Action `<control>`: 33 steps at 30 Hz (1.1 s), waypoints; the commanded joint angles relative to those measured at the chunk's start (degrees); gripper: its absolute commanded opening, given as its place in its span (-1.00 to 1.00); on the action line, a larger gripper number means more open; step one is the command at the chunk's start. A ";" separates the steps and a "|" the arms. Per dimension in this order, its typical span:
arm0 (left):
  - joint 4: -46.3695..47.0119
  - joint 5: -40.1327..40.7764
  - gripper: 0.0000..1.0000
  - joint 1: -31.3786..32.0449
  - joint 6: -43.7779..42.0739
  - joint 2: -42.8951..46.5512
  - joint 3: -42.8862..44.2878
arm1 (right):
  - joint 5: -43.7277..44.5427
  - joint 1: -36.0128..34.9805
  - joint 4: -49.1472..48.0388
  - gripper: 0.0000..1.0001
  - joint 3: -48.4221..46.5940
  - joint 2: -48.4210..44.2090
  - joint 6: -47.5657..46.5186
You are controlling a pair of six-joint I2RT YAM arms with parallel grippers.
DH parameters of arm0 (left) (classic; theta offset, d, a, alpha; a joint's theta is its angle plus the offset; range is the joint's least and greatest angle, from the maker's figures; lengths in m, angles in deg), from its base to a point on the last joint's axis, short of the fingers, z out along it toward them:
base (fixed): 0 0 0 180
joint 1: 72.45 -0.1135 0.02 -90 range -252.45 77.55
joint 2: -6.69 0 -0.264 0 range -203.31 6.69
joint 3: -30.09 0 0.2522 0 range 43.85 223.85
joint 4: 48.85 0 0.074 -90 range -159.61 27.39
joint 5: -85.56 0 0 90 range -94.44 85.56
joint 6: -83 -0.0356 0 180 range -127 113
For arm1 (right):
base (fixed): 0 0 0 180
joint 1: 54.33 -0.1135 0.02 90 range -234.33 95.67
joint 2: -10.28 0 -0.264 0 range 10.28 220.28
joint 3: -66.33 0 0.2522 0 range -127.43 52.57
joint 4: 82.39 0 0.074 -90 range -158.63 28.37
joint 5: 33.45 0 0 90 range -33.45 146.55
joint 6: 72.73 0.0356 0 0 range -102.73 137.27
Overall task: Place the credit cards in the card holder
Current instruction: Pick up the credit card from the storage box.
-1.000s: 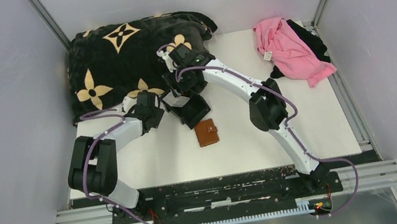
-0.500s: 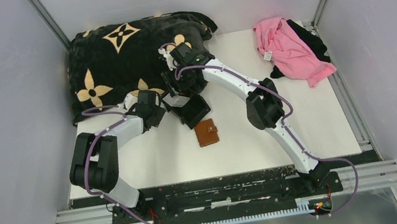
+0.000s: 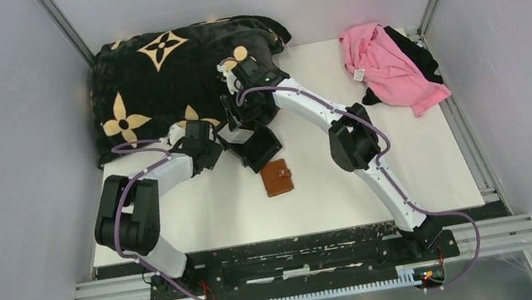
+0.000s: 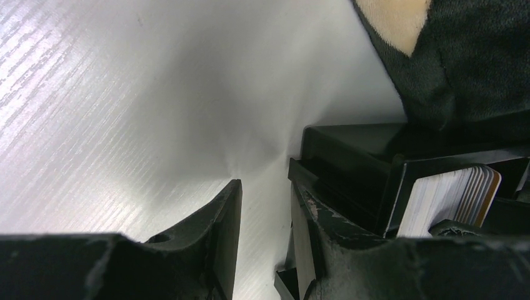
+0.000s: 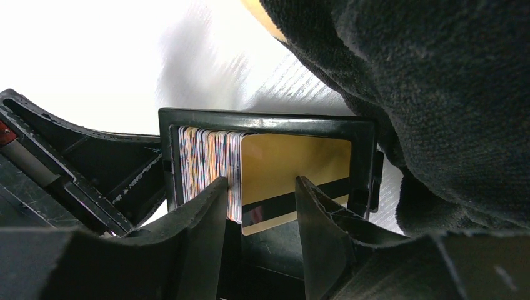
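White table [image 3: 426,165], seen from above, with a black flower-patterned blanket [image 3: 156,87] over its far left corner and a pink cloth [image 3: 387,66] at far right. Both arms meet at a black tray [image 3: 261,151] beside the blanket's edge. Left gripper [image 4: 264,187]: jaws apart, bare table between them, one finger against the tray's corner. Right gripper [image 5: 261,184]: jaws apart, straddling the upper edge of a gold-faced card [image 5: 294,162]. Brown wallet [image 3: 277,177]: closed, flat on the table just beside the tray's near side. Cards [image 5: 206,156]: standing on edge, packed in the tray, the gold-faced card at the end of the stack.
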 commanded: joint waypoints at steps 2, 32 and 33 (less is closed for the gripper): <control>2.07 -0.97 -0.17 0.10 -2.97 -0.58 2.05 | -1.90 -0.24 -1.89 -0.04 -1.15 -0.49 1.35; 1.60 -0.96 -0.18 1.06 -2.69 -1.36 2.63 | -1.15 -0.73 -0.63 -0.28 1.31 -7.98 0.16; 1.55 -0.92 -0.18 1.07 -2.69 -1.28 2.60 | -0.98 -0.66 -0.49 -0.30 1.38 -8.15 0.06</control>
